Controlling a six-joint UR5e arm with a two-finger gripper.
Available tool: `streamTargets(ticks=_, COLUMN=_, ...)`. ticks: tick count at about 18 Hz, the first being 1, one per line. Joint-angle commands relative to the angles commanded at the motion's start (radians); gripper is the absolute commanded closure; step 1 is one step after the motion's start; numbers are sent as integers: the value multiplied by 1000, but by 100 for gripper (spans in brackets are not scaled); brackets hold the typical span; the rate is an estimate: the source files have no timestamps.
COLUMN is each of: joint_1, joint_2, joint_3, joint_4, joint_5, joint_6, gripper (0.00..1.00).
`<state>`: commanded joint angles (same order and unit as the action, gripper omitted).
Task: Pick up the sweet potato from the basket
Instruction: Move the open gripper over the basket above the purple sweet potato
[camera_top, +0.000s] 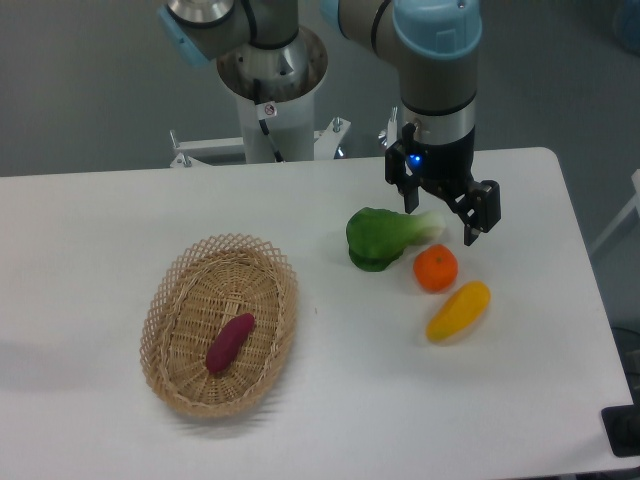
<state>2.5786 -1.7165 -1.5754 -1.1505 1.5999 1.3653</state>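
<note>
The sweet potato (230, 343), a small reddish-purple tuber, lies on the floor of the oval wicker basket (166, 300) at the table's front left. My gripper (443, 217) hangs well to the right of the basket, above the back right of the table near the green vegetable. Its two black fingers are spread apart with nothing between them, so it is open. Only the basket holds the sweet potato.
A green leafy vegetable (378, 238) lies just left of the gripper. A round orange (436, 268) sits below the gripper, and a yellow-orange elongated fruit (459, 310) lies in front of it. The robot base (272, 90) stands behind the table.
</note>
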Motion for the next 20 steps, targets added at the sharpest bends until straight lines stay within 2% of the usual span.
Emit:
streamTargets(ticks=7, joint_1=-21, joint_2=21, joint_3=-3, joint_4=-9, joint_5=-18, joint_6=-46, gripper=0)
streamTargets(ticks=10, joint_1=-69, joint_2=20, joint_3=-41, joint_4=14, joint_5=-87, joint_6=-248, gripper=0)
streamTargets(ticks=13, joint_1=-155, joint_2=5, joint_3=-46, joint_4=67, joint_5=-94, joint_6=-493, gripper=0)
streamTargets(ticks=17, joint_1=-256, joint_2=-31, joint_3=-51, joint_4=71, joint_5=-98, joint_6=-665, gripper=0)
streamTargets(ticks=20, joint_1=-317, joint_2=-66, joint_3=-89, joint_4=81, joint_5=-106, joint_6=-730, gripper=0)
